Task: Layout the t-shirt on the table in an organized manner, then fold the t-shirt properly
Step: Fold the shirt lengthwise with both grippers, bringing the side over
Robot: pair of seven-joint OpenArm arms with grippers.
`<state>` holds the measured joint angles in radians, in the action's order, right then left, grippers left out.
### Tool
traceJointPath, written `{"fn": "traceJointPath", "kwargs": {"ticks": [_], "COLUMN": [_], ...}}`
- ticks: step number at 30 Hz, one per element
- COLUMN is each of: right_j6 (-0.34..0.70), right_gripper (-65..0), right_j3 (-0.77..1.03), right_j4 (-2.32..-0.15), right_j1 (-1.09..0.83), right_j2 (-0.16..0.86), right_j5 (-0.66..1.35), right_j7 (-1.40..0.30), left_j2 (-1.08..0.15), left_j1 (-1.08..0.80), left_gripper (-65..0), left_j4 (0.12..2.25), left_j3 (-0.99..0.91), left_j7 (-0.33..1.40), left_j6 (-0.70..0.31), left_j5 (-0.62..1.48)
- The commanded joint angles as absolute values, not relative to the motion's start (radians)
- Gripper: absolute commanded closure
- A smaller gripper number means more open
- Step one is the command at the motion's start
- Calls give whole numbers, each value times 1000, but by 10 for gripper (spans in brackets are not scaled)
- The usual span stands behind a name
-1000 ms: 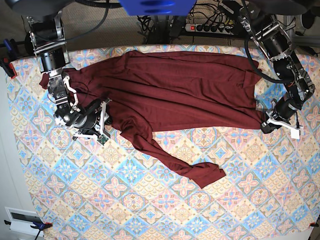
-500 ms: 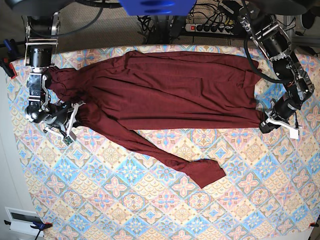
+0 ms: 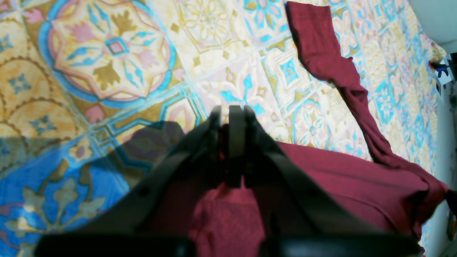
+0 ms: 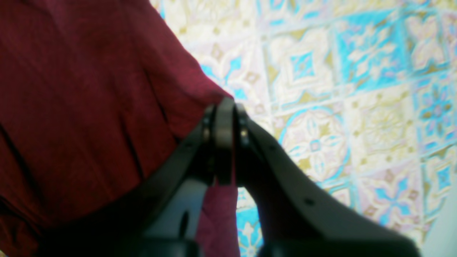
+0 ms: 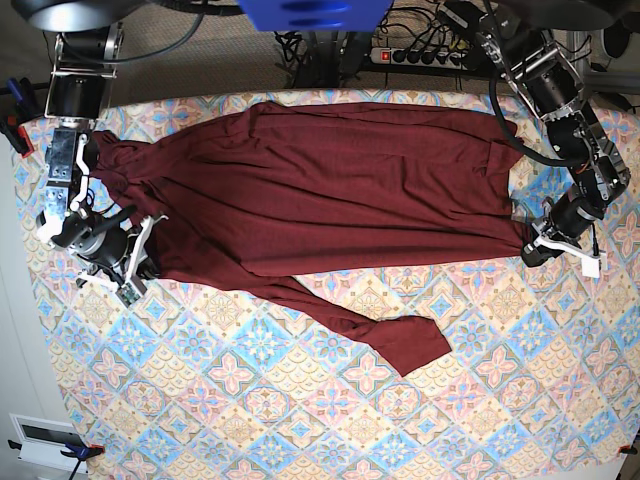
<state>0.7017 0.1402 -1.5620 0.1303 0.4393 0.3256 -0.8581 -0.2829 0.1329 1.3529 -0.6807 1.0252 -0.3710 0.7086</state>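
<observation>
The dark maroon t-shirt [image 5: 330, 190] lies spread across the far half of the patterned table [image 5: 300, 400], one long sleeve [image 5: 400, 345] trailing toward the middle. My right gripper [image 5: 152, 262] is at the shirt's near-left corner, shut on a pinch of the fabric [image 4: 107, 89]; in the right wrist view the right gripper [image 4: 224, 114] has cloth showing between its closed fingers. My left gripper [image 5: 528, 248] grips the shirt's near-right corner. Seen from the left wrist, the left gripper [image 3: 230, 119] is shut on maroon fabric [image 3: 339, 178], and the sleeve [image 3: 321, 53] lies beyond.
A power strip with cables [image 5: 420, 52] runs behind the table's far edge. Clamps [image 5: 14, 130] hold the cloth at the left edge. A white box [image 5: 45, 435] sits off the near-left corner. Bare patterned cloth [image 5: 250, 420] fills the near half.
My right gripper has closed on the shirt's left part and drawn it leftward and slightly nearer. The body lies flatter and the sleeve's end stayed in place. The left arm has not moved.
</observation>
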Motion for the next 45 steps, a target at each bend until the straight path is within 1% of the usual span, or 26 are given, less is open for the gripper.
{"fn": "traceJointPath", "kwargs": {"ticks": [1,4,8,10,13,17,22,28,34,36,38,40,41,43,45], "right_j6": [698,698,698,698,698,698,698,698,698,698,698,698,698,698,698], "right_gripper": [0,0,0,0,0,0,0,0,0,0,0,0,0,0,0], "right_j3": [150,153,211,234,275,291,297,406,515,512,499,483,476,475,475], "right_j4": [-1603,-1678,-1773,-1821,-1874,-1923,-1936,-1936,-1936,-1936,-1936,-1936,-1936,-1936,-1936], "right_j1": [128,71,-19,-65,-137,-213,-280,-348,-401,-417,-427,-427,-427,-427,-427], "right_j2": [460,460,460,460,460,460,460,460,463,490,495,495,495,495,495], "right_j5": [335,335,335,335,335,335,335,340,464,475,473,473,473,473,473], "right_j7": [-848,-848,-848,-848,-848,-848,-842,-840,-848,-848,-848,-845,-845,-843,-843], "left_j2": [-303,-317,-354,-394,-403,-401,-400,-403,-404,-404,-404,-406,-426,-449,-453], "left_j1": [150,127,79,39,-22,-93,-140,-196,-223,-223,-223,-214,-213,-186,-174], "left_gripper": [0,0,0,0,0,0,0,0,-1,-1,-2,-2,-3,-22,-53], "left_j4": [1371,1371,1372,1385,1422,1506,1524,1524,1524,1524,1524,1524,1524,1524,1524], "left_j3": [-685,-687,-688,-700,-711,-705,-657,-579,-538,-538,-530,-501,-486,-424,-404], "left_j7": [1004,1004,1004,1001,1003,1003,1006,1006,1006,1006,1007,1047,1076,1129,1141], "left_j6": [-380,-380,-380,-380,-380,-380,-380,-380,-380,-380,-378,-378,-375,-374,-374], "left_j5": [739,809,921,969,1017,1018,1023,1020,1017,1015,1015,1015,1015,1015,1017]}}
